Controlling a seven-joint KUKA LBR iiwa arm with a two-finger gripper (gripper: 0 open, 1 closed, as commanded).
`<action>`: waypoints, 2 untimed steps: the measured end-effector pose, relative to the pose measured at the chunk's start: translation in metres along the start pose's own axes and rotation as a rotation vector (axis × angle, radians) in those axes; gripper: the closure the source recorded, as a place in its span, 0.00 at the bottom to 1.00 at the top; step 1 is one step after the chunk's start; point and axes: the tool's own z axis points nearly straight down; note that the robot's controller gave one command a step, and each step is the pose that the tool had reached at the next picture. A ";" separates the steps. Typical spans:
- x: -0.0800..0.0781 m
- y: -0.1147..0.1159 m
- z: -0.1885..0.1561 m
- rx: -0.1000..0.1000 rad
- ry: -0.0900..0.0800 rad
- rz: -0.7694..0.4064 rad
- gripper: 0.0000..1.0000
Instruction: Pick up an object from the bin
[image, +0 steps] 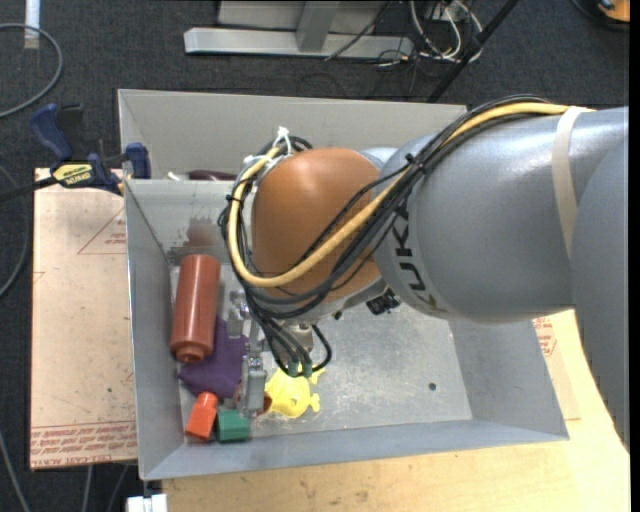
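Observation:
My gripper (254, 382) reaches down below the arm's wrist into the bin's front left corner. It stands between a purple soft thing (214, 371) on its left and a small yellow toy (290, 397) on its right. Just in front of it lie a green block (233, 428) and an orange block (202, 415), side by side against the front wall. A reddish-brown cylinder (195, 305) lies along the left wall, behind the purple thing. The arm hides much of the gripper's upper part.
The arm and its orange cover with cables span the bin's middle and back from the right. Bare bin floor shows to the right of the yellow toy. A dark red thing (205, 176) peeks over the back left partition.

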 end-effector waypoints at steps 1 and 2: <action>-0.002 -0.001 -0.005 -0.002 -0.007 0.005 0.00; -0.003 -0.002 0.041 -0.005 -0.012 -0.021 0.00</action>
